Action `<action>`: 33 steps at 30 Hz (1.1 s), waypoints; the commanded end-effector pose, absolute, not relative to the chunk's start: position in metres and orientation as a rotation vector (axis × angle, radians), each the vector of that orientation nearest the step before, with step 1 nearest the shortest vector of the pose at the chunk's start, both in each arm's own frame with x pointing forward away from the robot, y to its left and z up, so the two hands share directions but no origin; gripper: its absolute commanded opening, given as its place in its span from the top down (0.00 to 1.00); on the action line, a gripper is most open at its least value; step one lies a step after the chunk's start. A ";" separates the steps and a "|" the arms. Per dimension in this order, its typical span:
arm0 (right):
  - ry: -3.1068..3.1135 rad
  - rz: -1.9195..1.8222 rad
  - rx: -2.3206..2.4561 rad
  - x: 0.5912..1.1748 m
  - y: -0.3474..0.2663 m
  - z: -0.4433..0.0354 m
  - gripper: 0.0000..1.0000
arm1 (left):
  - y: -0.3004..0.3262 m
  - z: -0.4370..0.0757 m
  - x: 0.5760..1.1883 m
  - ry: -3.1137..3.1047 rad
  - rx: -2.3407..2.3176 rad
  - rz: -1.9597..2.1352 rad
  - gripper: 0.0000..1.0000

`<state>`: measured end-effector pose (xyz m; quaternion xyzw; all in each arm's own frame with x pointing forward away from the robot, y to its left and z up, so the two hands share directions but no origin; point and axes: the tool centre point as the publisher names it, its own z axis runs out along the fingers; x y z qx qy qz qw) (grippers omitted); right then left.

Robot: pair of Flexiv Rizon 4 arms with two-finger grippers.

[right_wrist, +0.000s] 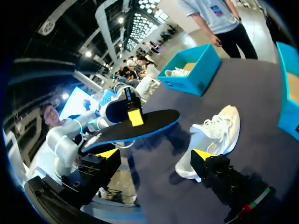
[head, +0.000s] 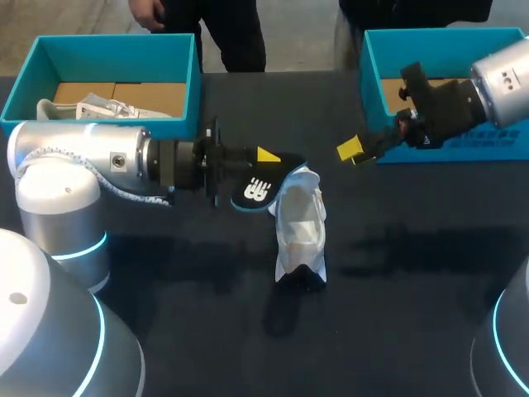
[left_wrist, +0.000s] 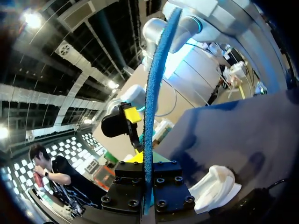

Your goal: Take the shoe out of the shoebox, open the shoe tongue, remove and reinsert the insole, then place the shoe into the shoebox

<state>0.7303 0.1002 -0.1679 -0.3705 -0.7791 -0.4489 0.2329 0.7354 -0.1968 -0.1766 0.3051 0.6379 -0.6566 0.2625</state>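
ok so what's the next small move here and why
Probably lower the insole with the left hand toward the mouth of the shoe: it is out, gripped in that hand close by the shoe, which lies on the table; the right hand is open.

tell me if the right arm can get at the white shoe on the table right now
Probably yes: the right arm has its jaws open and empty, and the white shoe lies uncovered on the table. The insole held by the left arm crowds only one end.
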 end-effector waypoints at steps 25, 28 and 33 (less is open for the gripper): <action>-2.407 -1.283 -0.846 0.705 0.089 -0.204 0.00 | -0.193 -0.194 0.711 1.747 0.631 -2.034 1.00; -2.407 -1.283 -0.846 0.705 0.089 -0.204 0.00 | -0.193 -0.194 0.711 1.747 0.631 -2.034 1.00; -2.407 -1.283 -0.846 0.705 0.089 -0.204 0.00 | -0.193 -0.194 0.711 1.747 0.631 -2.034 1.00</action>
